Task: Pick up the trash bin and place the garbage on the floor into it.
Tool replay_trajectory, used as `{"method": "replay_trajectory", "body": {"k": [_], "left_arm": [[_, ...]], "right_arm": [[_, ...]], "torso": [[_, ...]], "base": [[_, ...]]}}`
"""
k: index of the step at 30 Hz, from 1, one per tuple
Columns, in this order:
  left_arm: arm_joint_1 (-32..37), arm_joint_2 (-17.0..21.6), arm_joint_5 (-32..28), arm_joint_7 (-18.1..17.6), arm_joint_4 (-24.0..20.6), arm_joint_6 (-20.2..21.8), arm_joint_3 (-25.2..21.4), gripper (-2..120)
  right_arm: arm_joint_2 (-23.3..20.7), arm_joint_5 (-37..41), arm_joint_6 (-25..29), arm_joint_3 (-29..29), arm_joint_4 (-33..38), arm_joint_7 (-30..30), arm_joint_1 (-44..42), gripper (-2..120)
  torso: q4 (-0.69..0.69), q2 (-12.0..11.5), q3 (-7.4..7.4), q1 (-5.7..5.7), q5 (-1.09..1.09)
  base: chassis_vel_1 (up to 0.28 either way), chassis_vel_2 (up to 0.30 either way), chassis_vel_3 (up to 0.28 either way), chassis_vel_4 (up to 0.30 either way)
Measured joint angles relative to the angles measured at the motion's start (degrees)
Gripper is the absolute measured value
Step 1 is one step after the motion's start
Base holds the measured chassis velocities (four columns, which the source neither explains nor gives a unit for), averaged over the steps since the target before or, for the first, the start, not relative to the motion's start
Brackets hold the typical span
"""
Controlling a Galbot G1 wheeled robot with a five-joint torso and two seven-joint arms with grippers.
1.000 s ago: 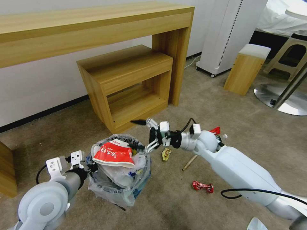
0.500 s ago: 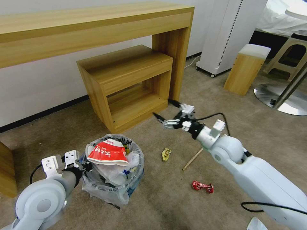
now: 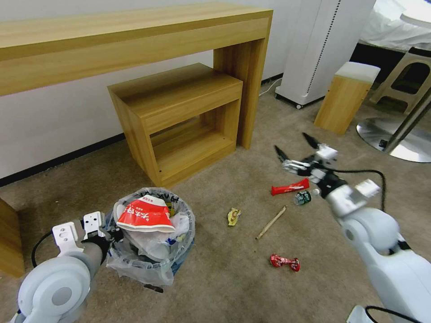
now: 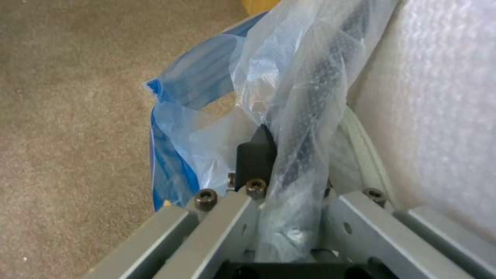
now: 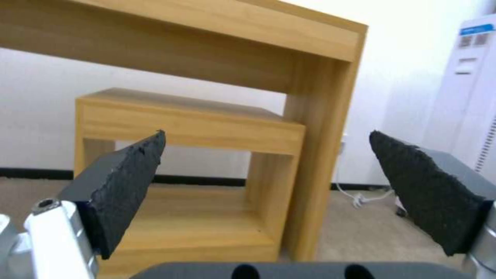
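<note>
Left gripper (image 3: 117,234) clamped on the trash bin (image 3: 150,264); right gripper (image 3: 297,149) spread wide and empty in the air.

The left gripper pinches the bin's plastic-lined rim (image 4: 305,147), a dark finger (image 4: 254,155) pressed against the crinkly bag. The bin is heaped with garbage, a red-and-white packet (image 3: 144,216) on top. The right gripper's pads (image 5: 124,186) stand far apart, facing the wooden shelf unit (image 3: 179,121). On the floor (image 3: 224,287) just below that gripper lie a red wrapper (image 3: 290,187) and a small bottle (image 3: 303,196). Between the two grippers lie a yellow scrap (image 3: 233,216) and a wooden stick (image 3: 271,222), with a crushed red can (image 3: 284,262) near the right arm.
</note>
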Motion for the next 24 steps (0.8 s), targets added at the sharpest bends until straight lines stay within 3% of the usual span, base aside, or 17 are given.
{"method": "replay_trajectory", "body": {"k": [4,10,24], "left_arm": [[-0.13,-0.28,0.31,0.51,0.14,-0.2,0.36,0],[-0.03,-0.8,0.74,0.87,0.29,-0.38,0.69,0],[0.29,-0.8,0.87,1.21,0.4,-0.43,0.41,0]], "right_arm": [[2.02,-1.58,1.98,4.51,1.06,-1.17,-5.46,100],[5.05,-4.13,2.85,6.8,2.34,-1.09,-7.93,100],[8.33,-5.77,4.29,5.4,1.28,-1.04,-8.22,100]], "torso": [[0.01,0.0,0.0,0.0,0.0],[0.01,0.0,0.0,0.0,-0.01],[-0.01,0.0,0.01,0.01,-0.01]], "base": [[0.0,0.0,0.0,0.0],[0.0,0.0,0.0,0.0],[-0.047,-0.044,-0.046,-0.042]]}}
